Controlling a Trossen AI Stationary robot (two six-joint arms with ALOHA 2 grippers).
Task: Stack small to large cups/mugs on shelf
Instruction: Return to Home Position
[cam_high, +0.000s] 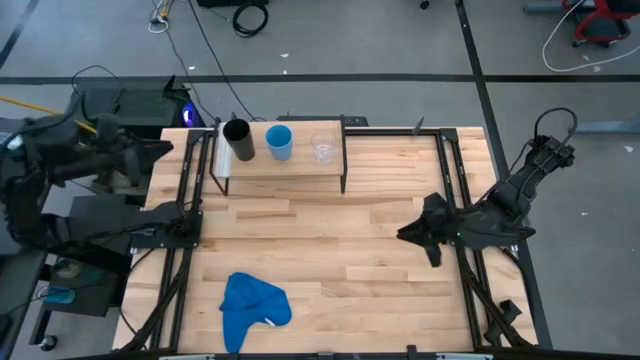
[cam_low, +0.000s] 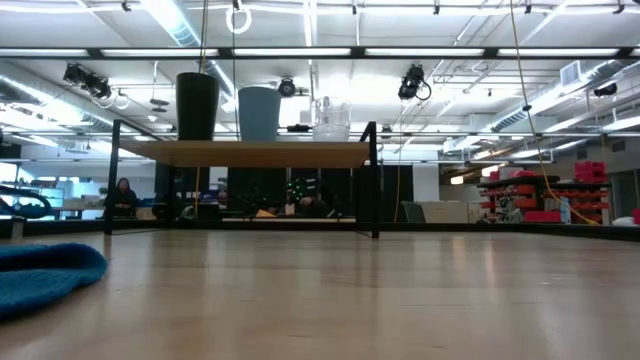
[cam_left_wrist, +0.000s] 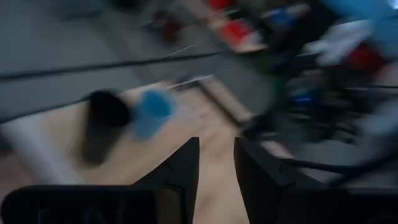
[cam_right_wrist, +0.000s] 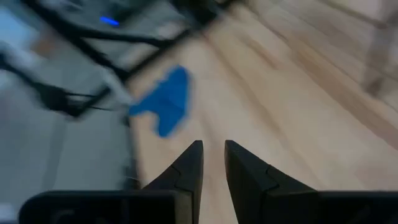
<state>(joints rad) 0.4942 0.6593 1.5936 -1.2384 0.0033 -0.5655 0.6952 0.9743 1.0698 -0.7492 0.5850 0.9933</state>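
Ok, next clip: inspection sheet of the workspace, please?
Surface: wooden table, carrying the shelf.
Job's things: black cup, blue cup, clear cup upright in a row on the shelf, not touching.
Clutter: blue cloth, crumpled, front left.
End effectors: left end effector open, empty, by the table's back-left edge; right end effector open, empty, over the right side.
Cables: black cables on the floor behind.
Surroundings: person seated far behind.

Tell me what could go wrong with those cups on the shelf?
The black cup stands at the shelf's left end, nearest the left gripper; a careless swing might tip it. The clear cup is hard to see, so it could get bumped. The right gripper sits farther away, over the table.
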